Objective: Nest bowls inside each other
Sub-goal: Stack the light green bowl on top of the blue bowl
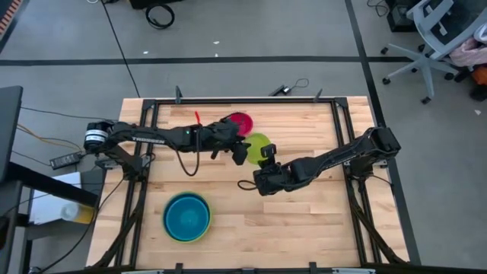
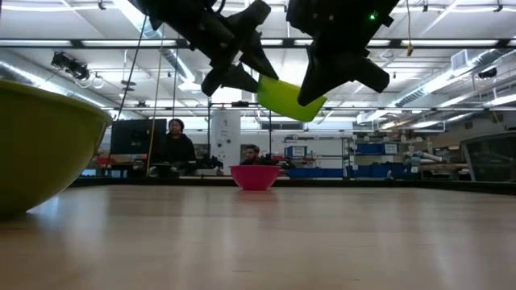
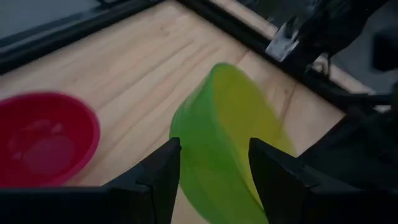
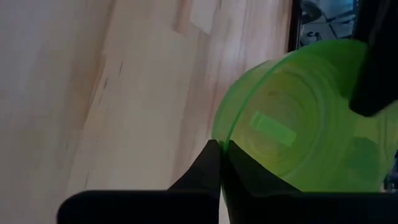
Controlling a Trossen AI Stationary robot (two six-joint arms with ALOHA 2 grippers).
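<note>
The lime green bowl (image 1: 257, 143) is held aloft, pinched at its rim by the right gripper (image 1: 264, 161), jaws pressed together; the left gripper (image 1: 238, 151) straddles it, jaws spread. Blue bowls (image 1: 186, 215) are nested; the magenta bowl (image 1: 240, 122) remains.

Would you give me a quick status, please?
Right gripper shut on lime bowl rim, midair. Left gripper open around it. Red bowl on table.

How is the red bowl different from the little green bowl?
The red bowl sits upright on the table; the green bowl is tilted up in the air. Nothing touches the red bowl; the right gripper pinches the green bowl's rim. Both are small and round.
</note>
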